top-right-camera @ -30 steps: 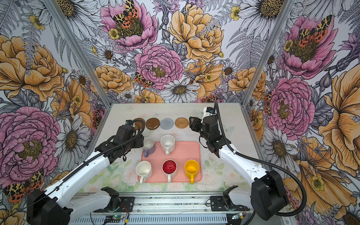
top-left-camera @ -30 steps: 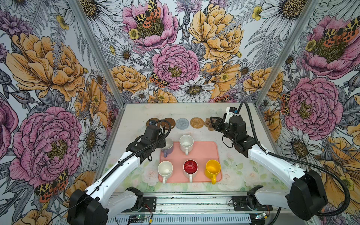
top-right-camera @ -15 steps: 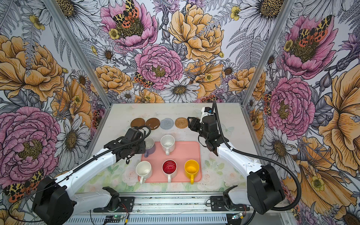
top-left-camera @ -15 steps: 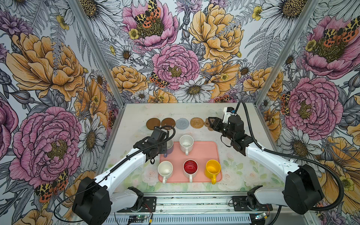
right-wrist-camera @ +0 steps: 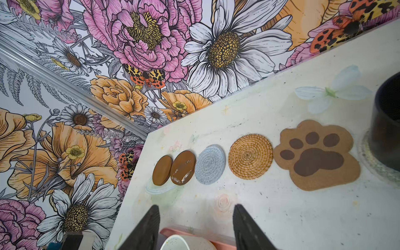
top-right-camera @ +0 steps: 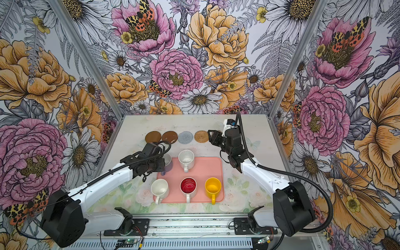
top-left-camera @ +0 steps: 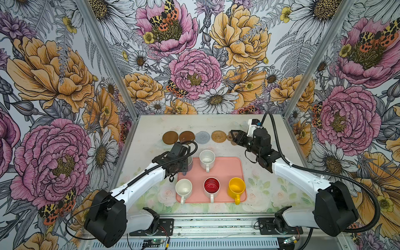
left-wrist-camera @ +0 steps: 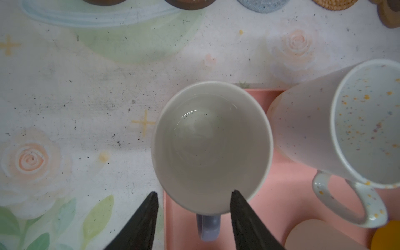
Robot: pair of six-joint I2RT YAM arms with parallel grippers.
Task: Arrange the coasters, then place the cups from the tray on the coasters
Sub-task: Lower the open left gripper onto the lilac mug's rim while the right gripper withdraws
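Place type: robot test cell, laboratory setting.
Enclosure: three printed floral wall panels (top-left-camera: 194, 65), joined at the corners by bare aluminium posts (top-left-camera: 108, 58).
Work surface: tabletop (top-left-camera: 149, 129) with a pale, scuffed floral cover.
Equipment: left arm (top-left-camera: 142, 181) and right arm (top-left-camera: 300, 177), fixed on black plates (top-left-camera: 164, 225) to a metal rail (top-left-camera: 216, 224) along the front edge.
Wiring: exposed corrugated conduit (top-left-camera: 274, 129); bare circuit board (top-left-camera: 151, 240) below the rail.
Work items: cups (top-left-camera: 207, 159) on a tray (top-left-camera: 229, 168), coasters (top-left-camera: 219, 136) in a row behind; household tableware between the arms.
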